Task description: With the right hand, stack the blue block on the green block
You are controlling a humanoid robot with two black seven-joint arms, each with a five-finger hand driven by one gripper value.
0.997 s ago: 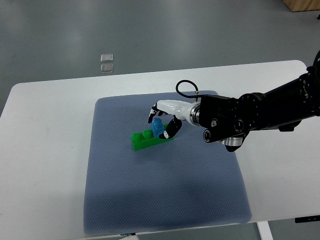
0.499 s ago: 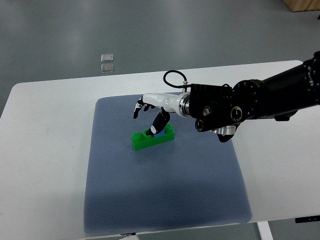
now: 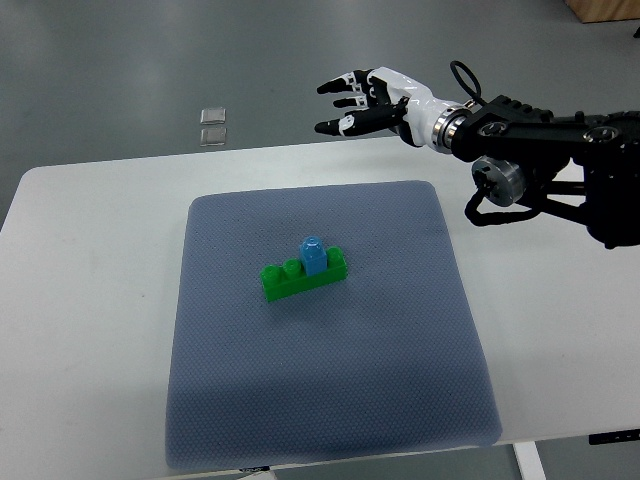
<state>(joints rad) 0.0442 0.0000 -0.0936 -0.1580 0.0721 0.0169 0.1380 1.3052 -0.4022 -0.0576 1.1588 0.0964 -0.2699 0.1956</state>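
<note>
The blue block stands upright on top of the green block, seated between the green studs near the brick's right half, and the pair sits a little above the middle of the blue-grey mat on the white tabletop. The right hand hovers high and well apart from the stack, up past the far edge of the tabletop, its fingers spread and holding nothing; its black arm comes in from the right edge. The left hand is not in view. Judged from how things lie, the stacking itself looks done and the step in hand is the retreat: the blue block seems square and settled, with no visible lean, though how firmly it is pressed onto the studs cannot be told from above. What the next move calls for is little more than carrying the arm clear to a rest position without swinging low over the mat, since a brush from the forearm could knock the small block off its perch. There is plenty of open room: the mat is bare all round the stack, the stack is far from every mat edge and farther still from the tabletop's edges, and the other things in view include a brown wooden object at the top right corner and two small clear squares on the grey floor beyond the far edge, well away from the arm's path.
</note>
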